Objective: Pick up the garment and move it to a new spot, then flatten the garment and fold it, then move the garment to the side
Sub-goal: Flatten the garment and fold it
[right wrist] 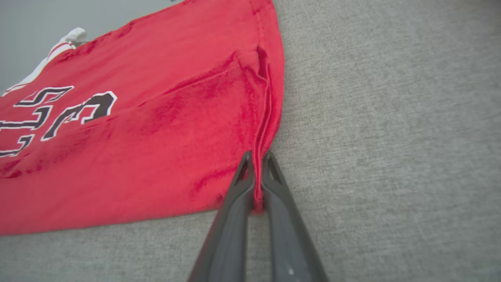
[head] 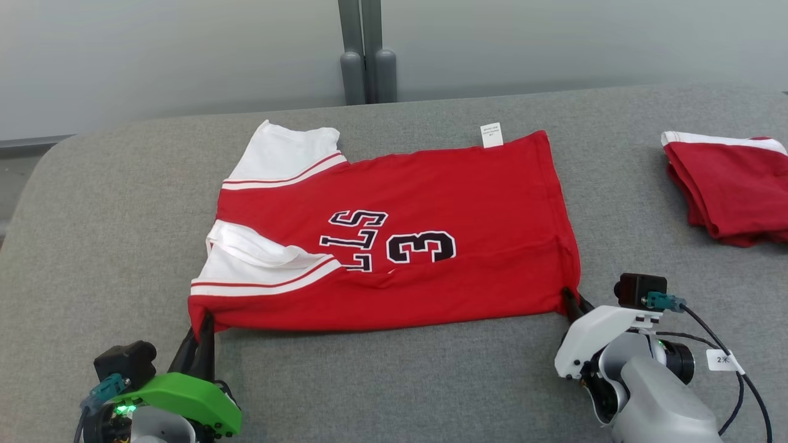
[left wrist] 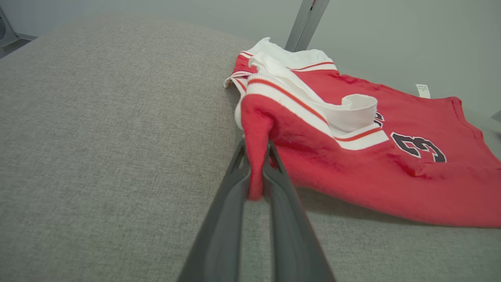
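Note:
The garment (head: 394, 240) is a red jersey with white sleeves and a black "3", on the grey table (head: 394, 381) with its near side partly folded over the front, sleeves to the left. My left gripper (head: 202, 329) is shut on its near-left corner; in the left wrist view the red cloth (left wrist: 256, 156) is pinched between the two dark fingers (left wrist: 235, 184). My right gripper (head: 574, 303) is shut on the near-right hem corner; in the right wrist view the fingers (right wrist: 239, 184) clamp a bunched seam of the garment (right wrist: 156, 129).
A second red and white garment (head: 729, 184) lies folded at the table's right edge. A grey post (head: 366, 52) stands behind the table against the pale wall. Bare table surface runs along the front between my two arms.

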Controlling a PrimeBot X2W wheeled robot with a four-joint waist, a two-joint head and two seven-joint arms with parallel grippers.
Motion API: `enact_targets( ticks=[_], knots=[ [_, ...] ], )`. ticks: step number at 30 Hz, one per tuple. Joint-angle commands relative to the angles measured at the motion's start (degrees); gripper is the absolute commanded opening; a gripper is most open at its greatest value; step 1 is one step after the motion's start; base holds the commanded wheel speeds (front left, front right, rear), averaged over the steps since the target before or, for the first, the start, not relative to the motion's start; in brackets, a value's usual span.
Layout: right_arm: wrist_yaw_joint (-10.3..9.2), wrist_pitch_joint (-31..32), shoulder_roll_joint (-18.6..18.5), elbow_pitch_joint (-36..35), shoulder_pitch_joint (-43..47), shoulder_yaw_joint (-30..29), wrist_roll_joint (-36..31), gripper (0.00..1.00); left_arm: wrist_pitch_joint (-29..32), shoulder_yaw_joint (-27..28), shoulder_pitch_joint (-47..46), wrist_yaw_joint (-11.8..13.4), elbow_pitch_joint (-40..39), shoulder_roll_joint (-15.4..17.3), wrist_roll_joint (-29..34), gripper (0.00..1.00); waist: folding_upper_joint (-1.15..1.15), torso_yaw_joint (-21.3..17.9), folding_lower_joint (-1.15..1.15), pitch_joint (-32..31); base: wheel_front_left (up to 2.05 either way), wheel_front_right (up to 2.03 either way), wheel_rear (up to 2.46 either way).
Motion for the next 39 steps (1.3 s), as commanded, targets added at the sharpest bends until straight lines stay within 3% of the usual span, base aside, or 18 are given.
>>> enact_targets(
  ticks=[1, 7, 14, 20, 27, 28, 29, 30, 31, 32, 33, 39],
  knots=[
    [0.02, -0.6, -0.13, 0.0, -0.11, -0.01, 0.77, 0.0, 0.08, -0.16, 0.87, -0.24, -0.47, 0.64, -0.26, 0.0, 0.0, -0.2, 0.0, -0.4, 0.0, 0.0, 0.0],
    [0.01, 0.05, -0.69, -4.21, 4.06, -0.16, 4.55, 0.0, 1.96, -1.51, 4.54, -1.06, -4.68, 2.3, -0.55, 0.0, 0.0, -0.74, 0.0, -2.38, 0.0, 0.0, 0.0],
    [0.01, 4.68, -3.16, -17.0, 15.55, 0.4, 8.49, 0.0, 7.18, -2.09, 13.81, -0.78, -14.14, 5.83, -2.76, 0.0, 0.0, -1.07, 0.0, -4.44, 0.0, 0.0, 0.0],
    [0.01, 9.1, -3.76, -28.34, 24.91, -2.62, 7.85, 0.0, 10.6, -2.5, 19.98, 0.78, -18.88, 5.46, -4.46, 0.0, 0.0, -1.51, 0.0, -4.81, 0.0, 0.0, 0.0],
    [0.0, 14.42, -2.09, -37.78, 31.58, -6.78, 5.53, 0.0, 12.56, -3.32, 22.34, 1.47, -18.91, 4.97, -5.66, 0.0, 0.0, -2.01, 0.0, -4.46, 0.0, 0.0, 0.0],
    [0.0, 15.06, -1.74, -38.87, 32.18, -7.32, 5.26, 0.07, 12.45, -3.33, 22.34, 1.58, -18.63, 4.91, -5.75, 0.0, 0.0, -2.1, 0.0, -4.39, 0.0, 0.0, 0.0],
    [0.01, 15.49, -1.5, -39.75, 32.61, -7.74, 5.01, 0.29, 12.35, -3.29, 22.31, 1.68, -18.4, 4.87, -5.85, 0.0, 0.0, -2.17, 0.0, -4.35, 0.0, 0.0, 0.0],
    [0.0, 16.03, -1.27, -40.72, 33.22, -8.2, 4.8, 0.48, 12.16, -3.21, 22.22, 1.82, -18.12, 4.87, -5.87, 0.13, 0.0, -2.25, 0.0, -4.3, 0.0, 0.0, 0.0],
    [0.0, 16.46, -1.1, -41.4, 33.6, -8.52, 4.66, 0.96, 12.02, -3.11, 22.14, 1.92, -17.87, 4.94, -5.82, 0.37, 0.0, -2.31, 0.0, -4.25, 0.0, 0.0, 0.0],
    [0.0, 16.81, -0.93, -42.29, 34.09, -9.07, 4.34, 1.0, 11.85, -2.95, 22.03, 1.93, -17.58, 5.09, -5.77, 0.94, 0.0, -2.38, 0.0, -4.21, 0.0, 0.0, 0.0],
    [0.0, 17.22, -0.85, -42.98, 34.37, -9.44, 4.2, 1.0, 11.63, -2.8, 21.94, 1.94, -17.27, 5.26, -5.78, 1.0, 0.0, -2.44, 0.0, -4.19, 0.0, 0.0, 0.0],
    [0.02, 18.53, -0.3, -47.23, 35.74, -11.07, 3.48, 1.0, 10.0, -1.12, 21.39, 1.5, -16.08, 7.19, -5.84, 1.0, 0.0, -2.86, 0.0, -4.08, 0.0, 0.0, 0.0]
  ],
)
